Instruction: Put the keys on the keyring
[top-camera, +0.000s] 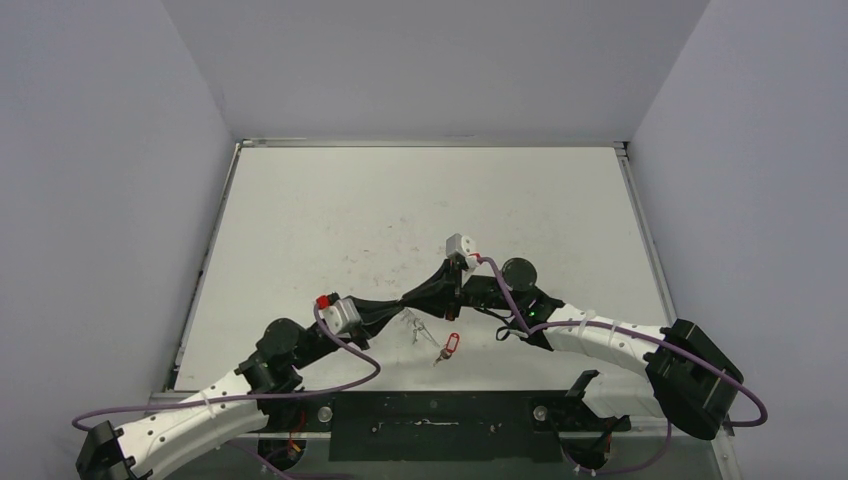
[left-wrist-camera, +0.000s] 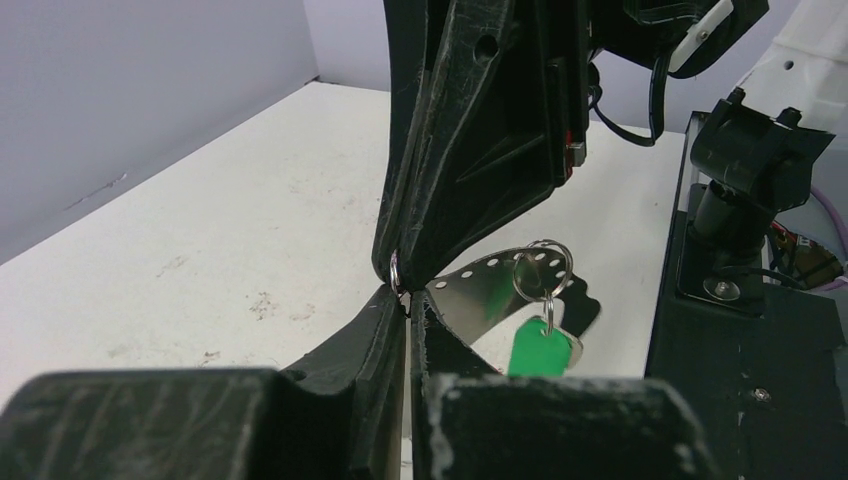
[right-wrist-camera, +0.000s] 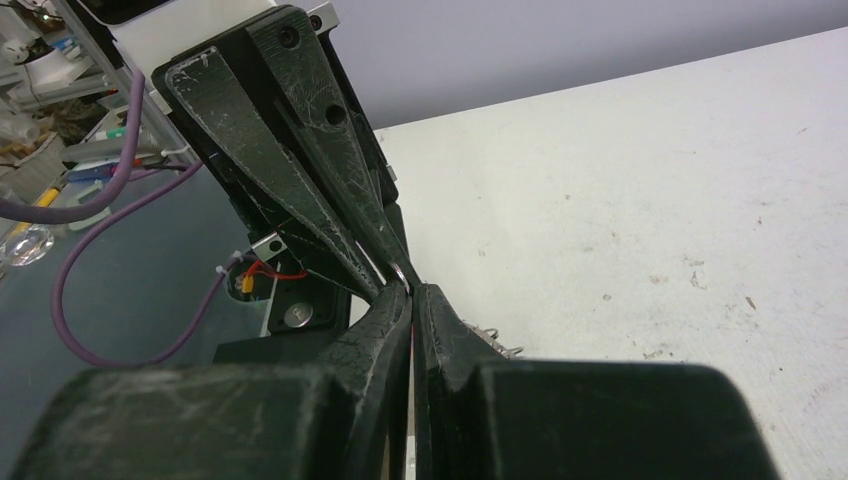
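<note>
My left gripper (top-camera: 400, 305) and right gripper (top-camera: 425, 298) meet tip to tip above the table's near middle. Both are shut, and the thin silver keyring (left-wrist-camera: 395, 270) is pinched where the tips meet; it also glints in the right wrist view (right-wrist-camera: 400, 271). The green-tag key (left-wrist-camera: 540, 350) with its small ring and perforated silver blade (left-wrist-camera: 485, 290) sits just right of my left fingertips (left-wrist-camera: 390, 320). I cannot tell whether it is threaded on the keyring. The red-tag key (top-camera: 450, 346) lies on the table, just in front of the grippers.
The white table (top-camera: 420, 200) has walls on three sides. The black base rail (top-camera: 430, 410) runs along the near edge. The right arm's base mount (left-wrist-camera: 745, 190) stands close on the right in the left wrist view.
</note>
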